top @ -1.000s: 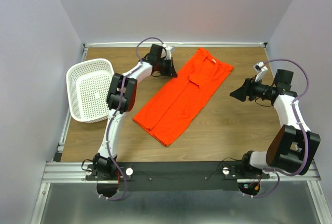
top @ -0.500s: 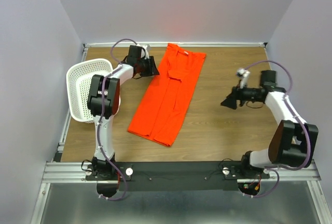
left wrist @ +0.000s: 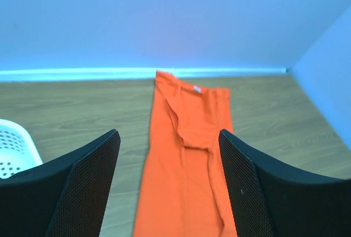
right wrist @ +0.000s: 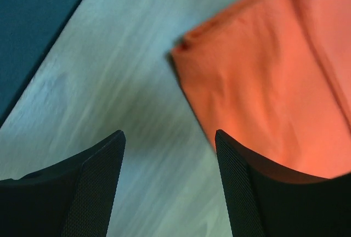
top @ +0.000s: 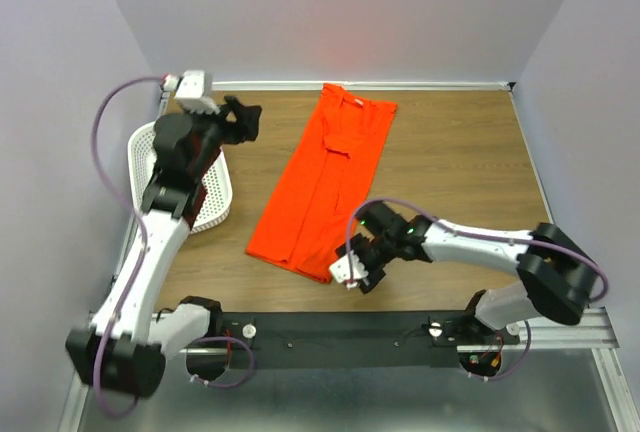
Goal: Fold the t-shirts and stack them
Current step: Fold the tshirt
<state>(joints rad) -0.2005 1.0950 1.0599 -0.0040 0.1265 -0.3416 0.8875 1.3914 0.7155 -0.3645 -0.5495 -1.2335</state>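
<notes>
The orange-red t-shirt [top: 325, 177] lies flat on the wooden table, folded lengthwise into a long strip that runs from the back wall toward the front edge. Its collar end with a small white label [left wrist: 196, 88] points to the back wall. My left gripper [top: 248, 120] is open and empty, raised to the left of the shirt's collar end. In the left wrist view the shirt [left wrist: 186, 160] shows in the distance between the open fingers [left wrist: 88, 182]. My right gripper [top: 358, 264] is open, low over the table beside the shirt's near right corner [right wrist: 263, 83], with bare wood between its fingers.
A white perforated basket [top: 215, 202] stands at the left edge of the table, partly hidden behind the left arm, and its rim [left wrist: 13, 144] shows in the left wrist view. The black front rail [right wrist: 33, 17] runs close by the right gripper. Walls enclose the table on three sides.
The left gripper opened, let go of the shirt and drew back up and left over the basket. The right arm swung from the right side across to the shirt's near corner.
</notes>
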